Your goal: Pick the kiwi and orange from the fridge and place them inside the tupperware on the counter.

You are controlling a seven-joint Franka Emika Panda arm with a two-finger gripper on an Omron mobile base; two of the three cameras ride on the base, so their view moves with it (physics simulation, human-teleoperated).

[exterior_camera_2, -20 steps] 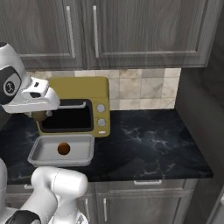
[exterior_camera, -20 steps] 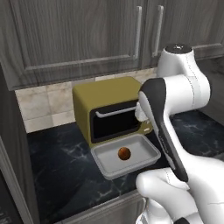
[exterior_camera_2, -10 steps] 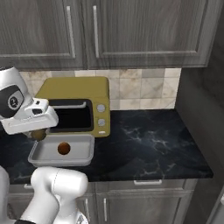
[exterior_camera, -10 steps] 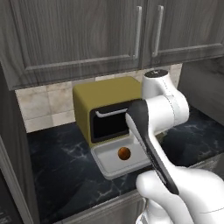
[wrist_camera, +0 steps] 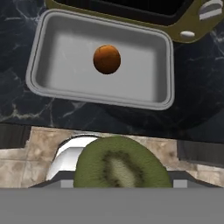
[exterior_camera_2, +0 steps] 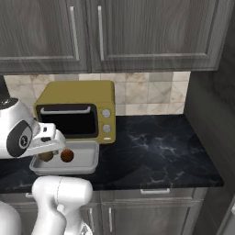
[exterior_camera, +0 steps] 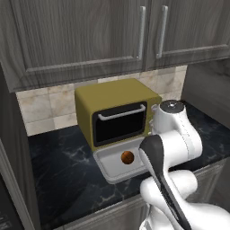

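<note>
The tupperware (wrist_camera: 169,65), a pale grey tray, lies on the black counter (exterior_camera_2: 156,147) in front of the microwave. The orange (wrist_camera: 107,59) rests inside it, a little left of its middle, and also shows as the orange (exterior_camera: 127,157) and the orange (exterior_camera_2: 67,155) in the base views. My gripper (wrist_camera: 122,177) is shut on the kiwi (wrist_camera: 121,165), which looms large and green-brown at the bottom of the hand view. It hangs above the counter's front edge, short of the tray. In the right base view the kiwi (exterior_camera_2: 45,156) sits under the hand. The fridge is out of view.
A yellow-olive microwave (exterior_camera_2: 78,98) stands directly behind the tray, its door shut. Dark wood wall cabinets (exterior_camera: 90,31) hang above it. A tall dark panel (exterior_camera_2: 209,114) closes the counter on the right, with bare marbled stone between it and the microwave.
The hand has come down and back toward the counter's front edge, still holding the kiwi. The orange has stayed in the tray.
</note>
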